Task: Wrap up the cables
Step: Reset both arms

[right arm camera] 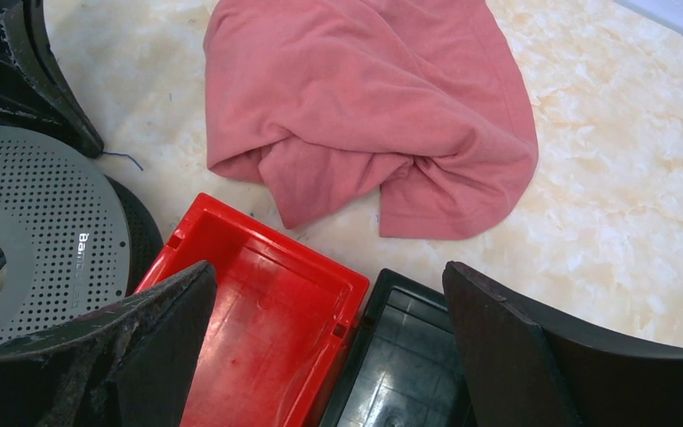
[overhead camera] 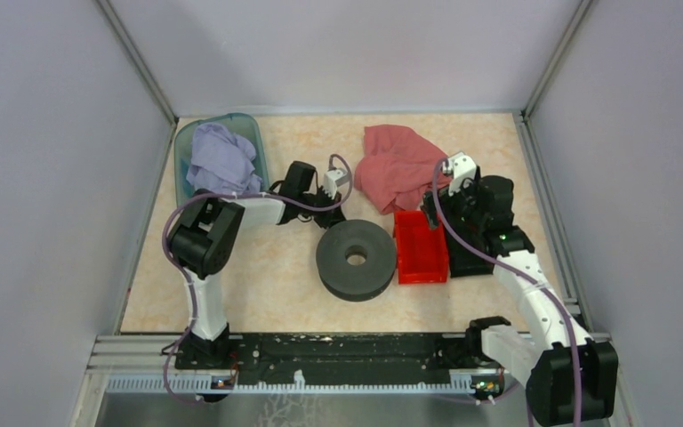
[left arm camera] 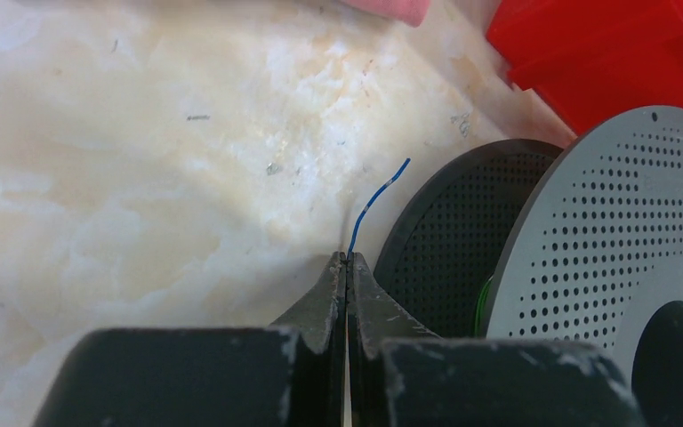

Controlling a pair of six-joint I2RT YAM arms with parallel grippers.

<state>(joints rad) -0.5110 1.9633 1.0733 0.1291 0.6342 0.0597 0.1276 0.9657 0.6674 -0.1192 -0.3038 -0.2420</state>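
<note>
Left fingers pressed tight together, tips pinching a thin blue thread-like cable. Its short free end pokes out past the tips and kinks up over the marbled beige desk, just beside the rim of the round grey perforated spool. A sliver of green shows between the spool's two flanges, possibly wound wire; too narrow to tell. From the top view the spool lies flat mid-desk, with the left arm reaching across to its far side. A red plastic bin sits right against the spool's right edge, and a black plastic bin is next to that. Right fingers spread wide with nothing between them, hanging above the two bins. A crumpled pink cloth lies on the desk just beyond the bins. At the far left corner a translucent teal tub holds a bunched lavender cloth, well apart from the spool.
</note>
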